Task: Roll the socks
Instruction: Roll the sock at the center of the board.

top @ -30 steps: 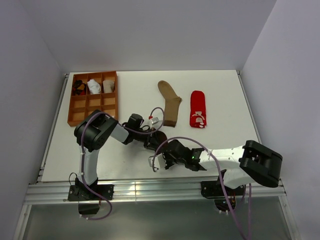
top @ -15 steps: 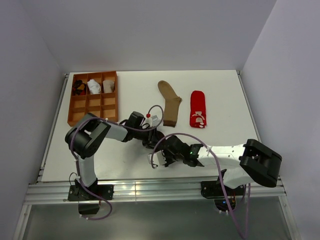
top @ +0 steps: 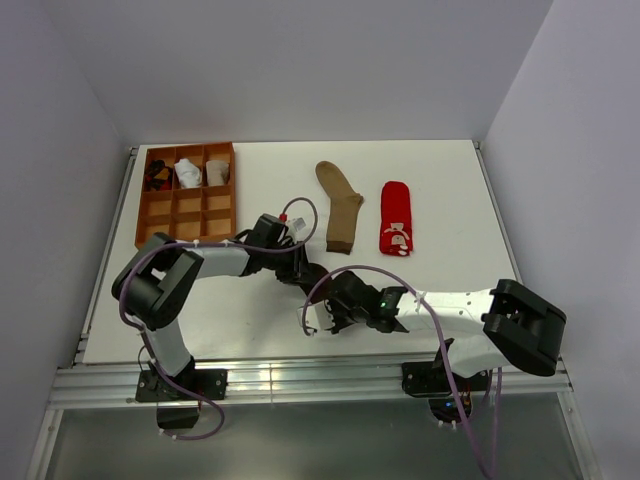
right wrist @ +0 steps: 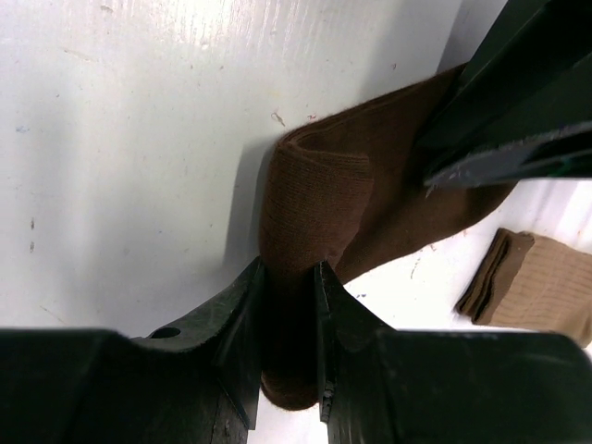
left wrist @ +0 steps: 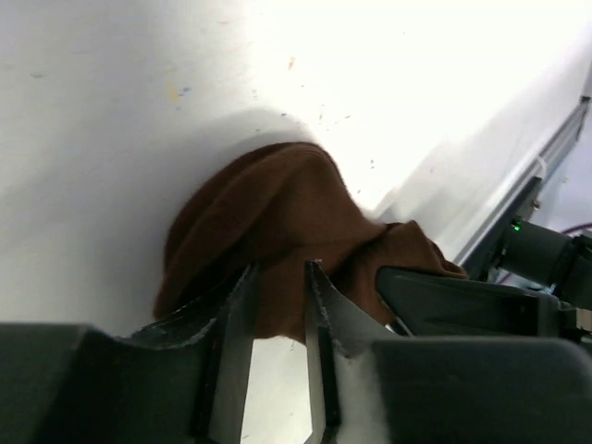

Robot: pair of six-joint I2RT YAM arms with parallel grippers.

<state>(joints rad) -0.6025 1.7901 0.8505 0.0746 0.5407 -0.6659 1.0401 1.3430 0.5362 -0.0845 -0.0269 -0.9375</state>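
Low in the middle of the top view, the right gripper point(right wrist: 289, 277) is clamped on the folded end of the dark brown sock point(right wrist: 314, 203), which lies on the white table point(top: 450, 180). Just above, the left gripper point(left wrist: 277, 273) has its jaws narrowed at the sock's other edge; whether it pinches the sock I cannot tell. Farther up lie a tan sock point(top: 342, 205) and a red sock point(top: 396, 217). A tray point(top: 156, 232) sits at the upper left.

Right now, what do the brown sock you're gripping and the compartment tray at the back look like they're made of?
Brown sock: looks like a fine knitted fabric, matte, judging by the faint ribbed weave and the soft folds. Compartment tray: rigid with thin straight dividers, orange-brown and matte. It could be plastic or wood, but it is too far away to tell.
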